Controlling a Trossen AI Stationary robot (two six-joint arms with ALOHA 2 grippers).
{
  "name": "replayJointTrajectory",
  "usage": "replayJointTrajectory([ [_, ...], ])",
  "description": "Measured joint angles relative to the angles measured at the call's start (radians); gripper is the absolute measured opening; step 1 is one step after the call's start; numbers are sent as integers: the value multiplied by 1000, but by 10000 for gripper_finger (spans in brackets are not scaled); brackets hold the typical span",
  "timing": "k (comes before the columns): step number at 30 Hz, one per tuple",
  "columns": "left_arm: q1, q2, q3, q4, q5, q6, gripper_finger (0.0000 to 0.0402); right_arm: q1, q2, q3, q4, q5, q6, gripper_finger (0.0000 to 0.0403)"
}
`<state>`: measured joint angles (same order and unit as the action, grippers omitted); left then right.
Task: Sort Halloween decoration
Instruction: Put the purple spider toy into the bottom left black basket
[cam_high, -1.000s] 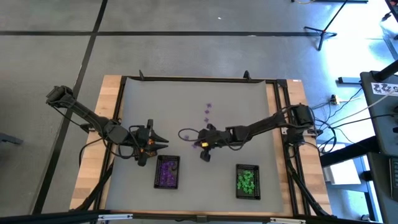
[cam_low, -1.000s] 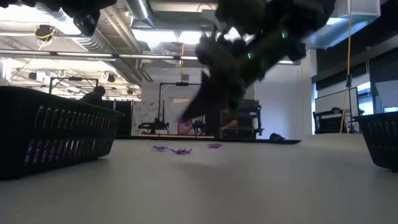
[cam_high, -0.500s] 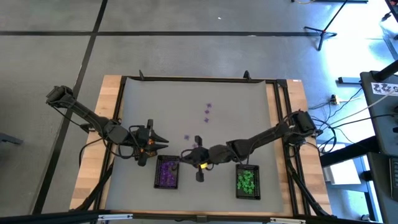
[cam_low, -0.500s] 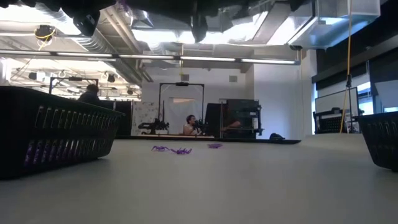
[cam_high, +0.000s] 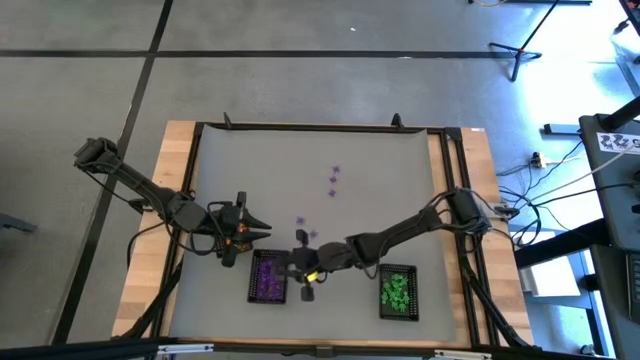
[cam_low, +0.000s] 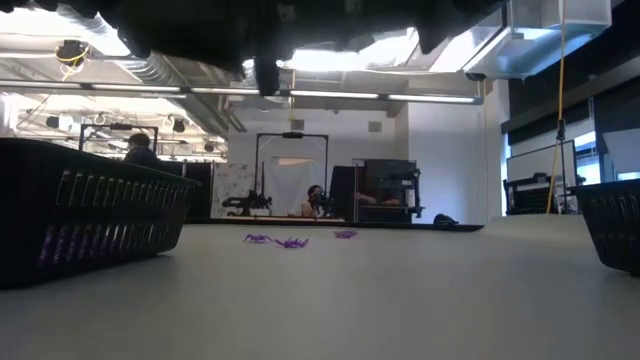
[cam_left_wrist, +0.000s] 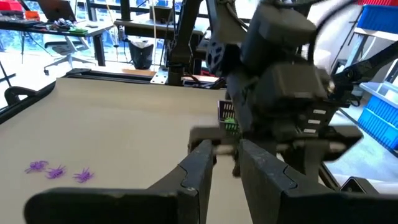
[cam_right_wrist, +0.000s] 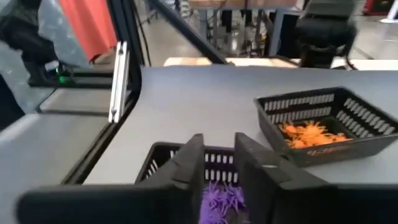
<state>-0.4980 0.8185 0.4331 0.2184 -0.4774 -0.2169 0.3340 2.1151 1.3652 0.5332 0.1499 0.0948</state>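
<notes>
Purple Halloween decoration trinkets (cam_high: 332, 193) lie loose on the grey mat; more of them fill the purple tray (cam_high: 268, 277). My right gripper (cam_high: 294, 268) hovers over that tray's right edge, pointing toward the table's left. In its wrist view its fingers (cam_right_wrist: 217, 168) stand open with nothing between them, above the purple pile (cam_right_wrist: 219, 200). My left gripper (cam_high: 258, 228) waits at the left of the mat, open and empty (cam_left_wrist: 227, 171), pointing toward my right arm. Green trinkets fill the green tray (cam_high: 398, 292).
A black mesh tray with orange trinkets (cam_right_wrist: 314, 132) stands beyond the purple one in the right wrist view. Loose purple trinkets (cam_left_wrist: 56, 171) lie on the mat's middle (cam_low: 290, 241). Black rails frame the mat (cam_high: 310, 128). People show in the room behind.
My right gripper has swung from the middle of the mat toward the near edge and the left, rising, and has come to hover over the purple tray. My left arm has kept still.
</notes>
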Motion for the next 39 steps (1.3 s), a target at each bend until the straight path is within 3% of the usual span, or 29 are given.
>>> replayJointTrajectory([
  [5, 0, 0, 0, 0, 0, 0, 75, -2, 19, 48, -88, -2, -22, 156],
  [9, 0, 0, 0, 0, 0, 0, 75, -16, -10, 53, -171, 24, -18, 189],
  [17, 0, 0, 0, -1, 0, 0, 75, -22, -82, 53, -298, 20, -18, 188],
  [21, 0, 0, 0, -1, 0, 0, 75, -41, -142, -10, -353, 111, 0, 171],
  [32, 0, 0, 0, -1, 0, 0, 75, -148, -266, -474, 147, 83, 115, 143],
  [39, 0, 0, 0, -1, 0, 0, 75, -145, -265, -550, 120, 80, 173, 143],
])
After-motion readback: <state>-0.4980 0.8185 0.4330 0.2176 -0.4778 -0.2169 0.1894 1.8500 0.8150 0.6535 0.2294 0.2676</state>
